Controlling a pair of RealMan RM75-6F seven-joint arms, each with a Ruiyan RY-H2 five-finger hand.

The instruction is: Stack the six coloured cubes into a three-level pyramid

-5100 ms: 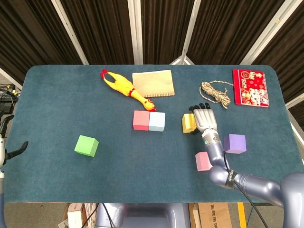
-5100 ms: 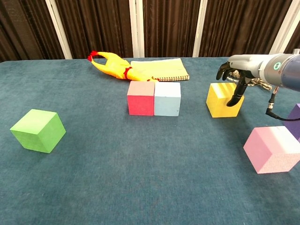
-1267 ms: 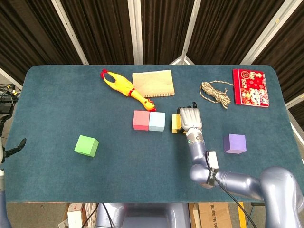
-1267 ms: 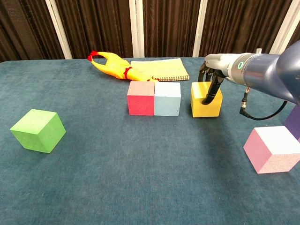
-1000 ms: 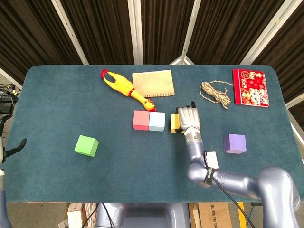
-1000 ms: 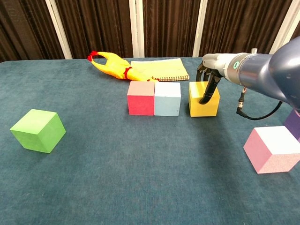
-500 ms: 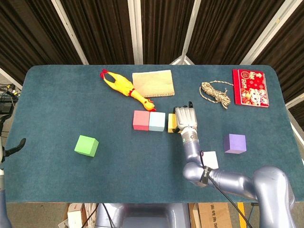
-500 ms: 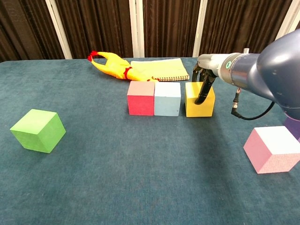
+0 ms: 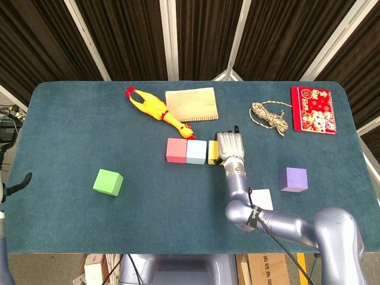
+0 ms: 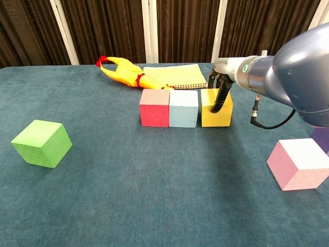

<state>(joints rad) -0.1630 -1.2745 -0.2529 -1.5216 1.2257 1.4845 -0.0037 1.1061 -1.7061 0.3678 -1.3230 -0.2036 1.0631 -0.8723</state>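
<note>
Your worktop (image 9: 77, 130) is covered in dark teal felt with rounded far corners. Behind it you have dark brown pleated curtains (image 10: 103, 31) split by pale upright posts (image 10: 149, 28). Below the near edge you can see cardboard boxes (image 9: 261, 270) on the floor.

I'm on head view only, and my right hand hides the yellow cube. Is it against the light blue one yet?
Observer: Not quite. Chest view shows the yellow cube on the table in line with the light blue cube, with a thin sliver between them.
Operator: How is the hand on it?
Observer: The right hand lies over its top, with one finger down the front face.
Operator: And the pink cube?
Observer: The pink cube stands alone at front right.
</note>
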